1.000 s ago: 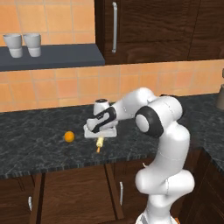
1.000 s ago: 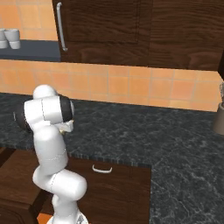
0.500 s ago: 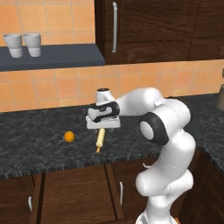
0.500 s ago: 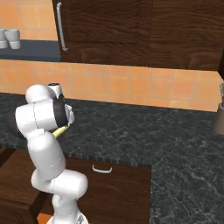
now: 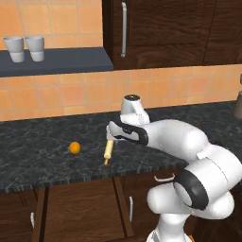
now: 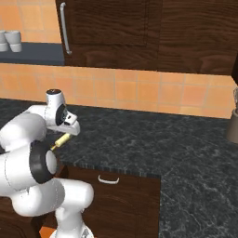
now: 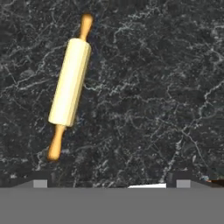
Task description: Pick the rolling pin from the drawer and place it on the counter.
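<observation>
- The counter (image 5: 42, 137), dark marbled stone with a thick front edge, runs the full width of both base views and turns a corner at the right of the right base view (image 6: 195, 153). In the hand view it forms the whole background (image 7: 148, 87).
- An orange tiled backsplash (image 5: 56, 97) rises behind it; dark wooden wall cabinets with a long metal handle (image 5: 124, 29) hang above.
- A blue-grey wall shelf (image 5: 52, 61) carries two pale cups (image 5: 24, 48) standing side by side.
- The drawer (image 6: 116, 186) sits below the counter edge; it is left of the closed drawer with the small white handle in the right base view. It stands open.
- The gripper (image 5: 115, 133) hangs over the counter near its front edge, pointing downward. Its fingertips (image 7: 40, 183) stand wide apart at the bottom of the hand view, nothing between them: the pincer is spread and holds nothing.
- The rolling pin (image 7: 70, 82) lies flat on the counter, free of the fingers, just below and beside the gripper (image 5: 108, 149); one end peeks past the hand in the right base view (image 6: 60, 141).
- A small orange ball (image 5: 74, 148) rests on the counter near the pin, apart from it.
</observation>
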{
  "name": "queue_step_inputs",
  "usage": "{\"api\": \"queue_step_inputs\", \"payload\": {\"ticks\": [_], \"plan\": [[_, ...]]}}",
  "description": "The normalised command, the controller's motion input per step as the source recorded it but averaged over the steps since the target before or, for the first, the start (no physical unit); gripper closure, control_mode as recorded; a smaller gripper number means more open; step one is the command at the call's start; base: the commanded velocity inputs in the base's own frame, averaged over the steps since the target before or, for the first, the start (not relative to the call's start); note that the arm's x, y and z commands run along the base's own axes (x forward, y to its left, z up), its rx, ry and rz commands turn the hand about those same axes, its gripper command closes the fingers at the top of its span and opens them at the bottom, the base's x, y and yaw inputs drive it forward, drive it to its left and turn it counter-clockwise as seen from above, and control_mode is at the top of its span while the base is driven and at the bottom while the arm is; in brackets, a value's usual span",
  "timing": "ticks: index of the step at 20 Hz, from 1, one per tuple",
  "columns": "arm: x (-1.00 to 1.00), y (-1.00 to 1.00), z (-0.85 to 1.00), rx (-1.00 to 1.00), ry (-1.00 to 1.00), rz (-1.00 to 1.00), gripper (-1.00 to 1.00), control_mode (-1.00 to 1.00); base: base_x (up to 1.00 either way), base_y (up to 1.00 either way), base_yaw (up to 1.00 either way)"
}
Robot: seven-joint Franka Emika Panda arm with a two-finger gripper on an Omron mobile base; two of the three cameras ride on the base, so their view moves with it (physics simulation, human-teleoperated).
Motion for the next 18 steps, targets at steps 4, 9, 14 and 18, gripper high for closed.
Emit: {"api": "queue_step_inputs", "payload": {"ticks": [4,9,14,18], "plan": [[-0.76,-0.41,0.67,0.06,-0.17,0.00,-1.00,-1.00,0.00,0.00,0.00],[-0.65,-0.49,0.54,0.11,-0.15,0.00,-1.00,-1.00,0.00,0.00,0.00],[-0.54,-0.45,0.48,0.11,-0.17,0.01,-1.00,-1.00,0.00,0.00,0.00],[-0.48,-0.27,0.58,0.08,-0.19,0.05,-1.00,-1.00,0.00,0.00,0.00]]}}
